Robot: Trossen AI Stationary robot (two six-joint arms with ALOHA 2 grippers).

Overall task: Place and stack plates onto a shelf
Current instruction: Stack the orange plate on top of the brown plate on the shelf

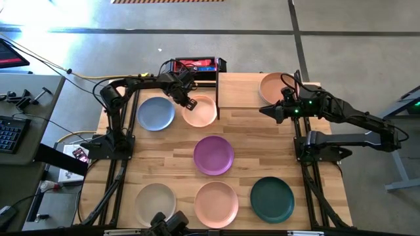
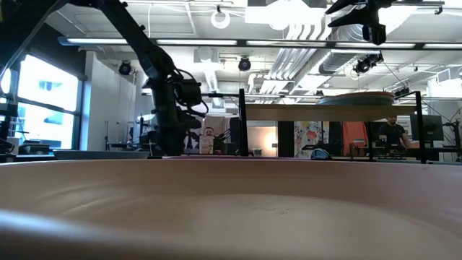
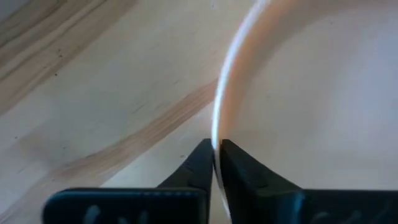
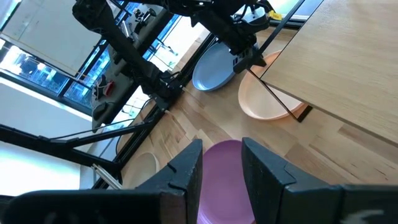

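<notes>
A pale peach plate (image 1: 202,113) lies on the table just left of the shelf (image 1: 246,92), and my left gripper (image 1: 189,103) is shut on its far-left rim. On the shelf's right part rests an orange plate (image 1: 275,87). My right gripper (image 4: 221,155) hangs open and holds nothing, raised near the shelf's front edge (image 1: 268,111). The right wrist view looks down on the purple plate (image 4: 221,168) and across to the peach plate (image 4: 264,102). My left gripper pinches the peach plate's raised rim (image 3: 216,134) between its two fingers, one finger inside the plate and one outside on the table side. The fingers come steeply from above, pointing down. The plate appears to lie flat on the tabletop.
A blue plate (image 1: 155,113) lies close to the left of the held one. Purple (image 1: 213,155), dark teal (image 1: 272,199), pink (image 1: 216,204) and beige (image 1: 156,202) plates lie nearer the front. A red-and-black box (image 1: 197,64) stands at the far edge.
</notes>
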